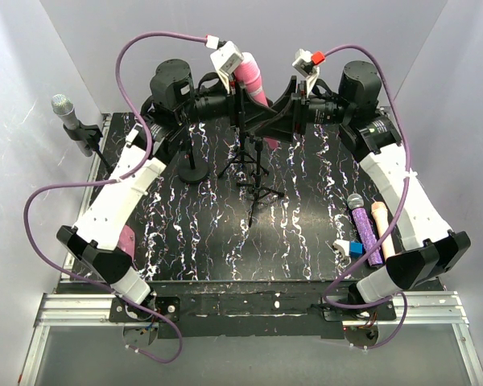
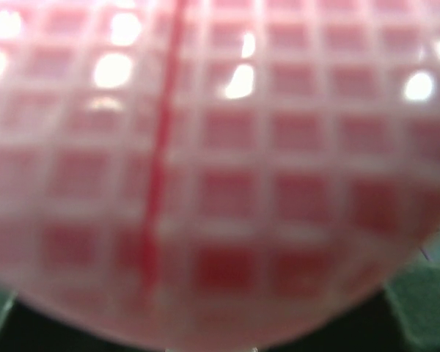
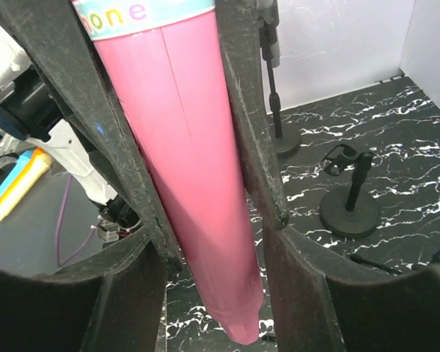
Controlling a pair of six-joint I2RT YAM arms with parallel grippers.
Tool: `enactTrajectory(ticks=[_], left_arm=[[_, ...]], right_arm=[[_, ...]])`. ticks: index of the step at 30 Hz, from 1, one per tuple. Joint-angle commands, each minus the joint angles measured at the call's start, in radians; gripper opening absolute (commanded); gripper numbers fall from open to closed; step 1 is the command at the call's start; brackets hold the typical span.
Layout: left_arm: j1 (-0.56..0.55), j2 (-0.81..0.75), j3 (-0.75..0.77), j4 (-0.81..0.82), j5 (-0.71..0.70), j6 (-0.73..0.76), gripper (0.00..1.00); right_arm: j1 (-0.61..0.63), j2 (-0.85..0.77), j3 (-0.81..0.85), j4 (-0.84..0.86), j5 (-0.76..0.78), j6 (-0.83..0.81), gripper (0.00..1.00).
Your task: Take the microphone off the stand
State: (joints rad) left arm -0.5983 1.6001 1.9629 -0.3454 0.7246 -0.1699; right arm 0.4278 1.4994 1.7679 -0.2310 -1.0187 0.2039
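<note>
A pink microphone [image 1: 249,76] stands nearly upright, held high above the black tripod stand [image 1: 253,173] at the table's back middle. In the right wrist view its smooth pink handle [image 3: 198,191] runs between my two black fingers, which are closing on both its sides; its lower end hangs free over the table. My right gripper [image 3: 169,88] is closing on it and also shows in the top view [image 1: 270,104]. My left gripper [image 1: 235,98] holds the microphone. The left wrist view is filled by the blurred pink mesh head [image 2: 220,176], and the left fingers are hidden.
A grey microphone [image 1: 64,108] sits in a stand at the far left. A round-base stand [image 1: 195,173] is left of the tripod. A purple microphone [image 1: 364,229] and a peach one [image 1: 382,229] lie at the right. An empty clip stand [image 3: 348,191] shows in the right wrist view.
</note>
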Motion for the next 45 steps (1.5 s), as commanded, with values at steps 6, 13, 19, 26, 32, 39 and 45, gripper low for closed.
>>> enactTrajectory(ticks=[6, 13, 19, 26, 32, 39, 45], left_arm=[[0.008, -0.008, 0.037, 0.022, -0.011, -0.046, 0.00], [0.008, -0.029, 0.022, 0.019, -0.076, 0.010, 0.95], [0.008, -0.068, -0.035, 0.025, -0.096, 0.055, 0.98], [0.008, -0.092, -0.071, 0.026, -0.152, 0.115, 0.98], [0.009, -0.083, -0.071, 0.029, -0.166, 0.127, 0.98], [0.009, -0.081, -0.090, 0.049, -0.137, 0.116, 0.98], [0.009, -0.092, -0.093, 0.029, -0.140, 0.130, 0.98]], right_arm=[[0.005, -0.034, -0.016, 0.033, 0.080, -0.032, 0.31], [-0.066, -0.077, -0.051, 0.021, 0.143, 0.022, 0.02], [-0.201, -0.131, -0.077, -0.033, 0.175, 0.074, 0.01], [-0.339, -0.278, -0.293, -0.440, 0.466, -0.249, 0.01], [-0.382, -0.401, -0.623, -0.522, 0.707, -0.468, 0.01], [-0.388, -0.292, -0.786, -0.478, 0.841, -0.468, 0.01], [-0.389, -0.206, -0.890, -0.343, 0.928, -0.541, 0.01]])
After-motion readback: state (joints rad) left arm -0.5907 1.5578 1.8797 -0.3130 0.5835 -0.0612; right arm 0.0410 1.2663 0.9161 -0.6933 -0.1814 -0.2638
